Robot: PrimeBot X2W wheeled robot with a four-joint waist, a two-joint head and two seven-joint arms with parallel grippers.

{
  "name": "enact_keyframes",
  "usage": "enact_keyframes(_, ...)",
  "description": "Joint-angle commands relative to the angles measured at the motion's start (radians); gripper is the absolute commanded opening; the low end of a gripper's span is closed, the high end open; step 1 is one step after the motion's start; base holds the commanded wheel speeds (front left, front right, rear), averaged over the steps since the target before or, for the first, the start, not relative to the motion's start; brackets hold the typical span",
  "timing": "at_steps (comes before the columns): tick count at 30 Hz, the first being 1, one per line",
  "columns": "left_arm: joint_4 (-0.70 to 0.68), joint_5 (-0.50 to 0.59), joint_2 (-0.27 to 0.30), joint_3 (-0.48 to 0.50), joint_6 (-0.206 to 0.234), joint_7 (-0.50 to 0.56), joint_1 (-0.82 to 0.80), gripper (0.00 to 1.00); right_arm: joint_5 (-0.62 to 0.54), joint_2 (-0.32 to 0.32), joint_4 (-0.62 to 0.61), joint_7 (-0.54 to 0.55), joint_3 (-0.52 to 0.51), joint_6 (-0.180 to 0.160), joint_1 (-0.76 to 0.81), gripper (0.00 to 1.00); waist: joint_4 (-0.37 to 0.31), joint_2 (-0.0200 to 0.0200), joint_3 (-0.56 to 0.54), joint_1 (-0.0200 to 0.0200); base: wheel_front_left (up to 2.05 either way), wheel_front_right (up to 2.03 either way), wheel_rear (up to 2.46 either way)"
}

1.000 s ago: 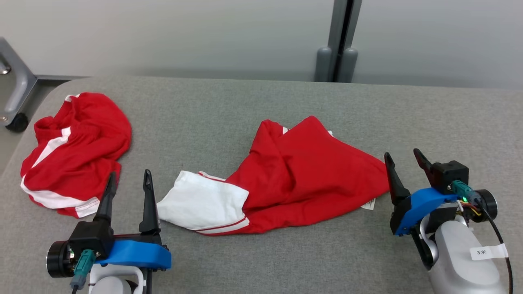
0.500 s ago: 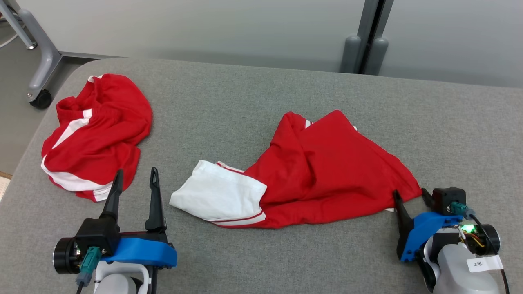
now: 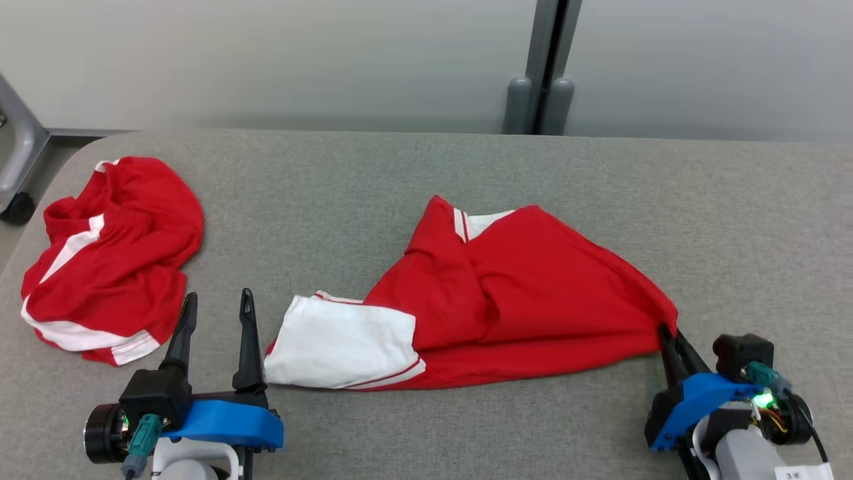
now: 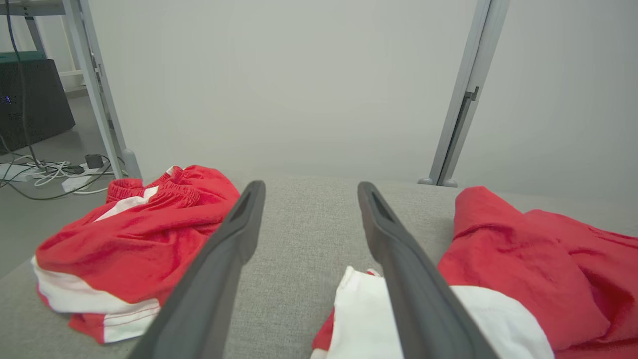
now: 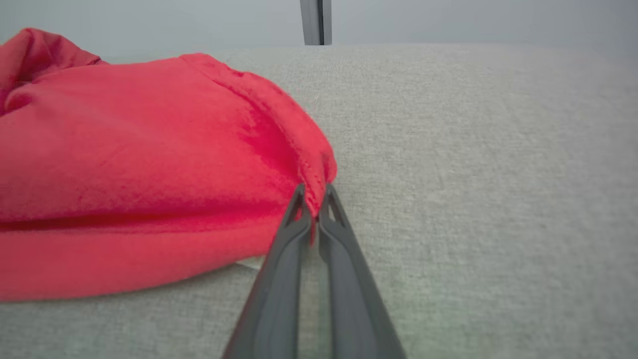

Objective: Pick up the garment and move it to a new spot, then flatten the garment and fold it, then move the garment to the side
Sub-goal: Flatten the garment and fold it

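Big grey worktop (image 3: 466,173), plenty of bare room on its R and far side. Centre stage, the garment (image 3: 520,293): red, crumpled, w/ a white panel (image 3: 340,340) at its L end. A 2nd red heap (image 3: 106,253) sits far L near the rounded edge, so don't drag that way. Now the right claw (image 3: 668,332) is clenched on the garment's R corner hem. The left claw (image 3: 218,299) gapes, grasping nothing, just beside the panel. Best bet: lift slow, check the pinch holds, carry toward the open R side.
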Motion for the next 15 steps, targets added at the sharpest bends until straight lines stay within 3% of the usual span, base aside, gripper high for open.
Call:
enact_keyframes(1, 0.003, 0.007, 0.001, 0.006, -0.003, -0.003, 0.006, 1.0, 0.018, -0.008, -0.027, 0.0, 0.005, 0.0, 0.035, 0.0, -0.024, 0.0, -0.02, 0.0, 0.0, 0.0, 0.0)
enact_keyframes(15, 0.017, 0.016, -0.007, 0.014, -0.014, -0.003, 0.028, 1.0, 0.087, -0.017, -0.292, 0.065, -0.026, 0.0, 0.35, 0.0, -0.098, 0.0, -0.054, 0.0, 0.0, 0.0, 0.0)
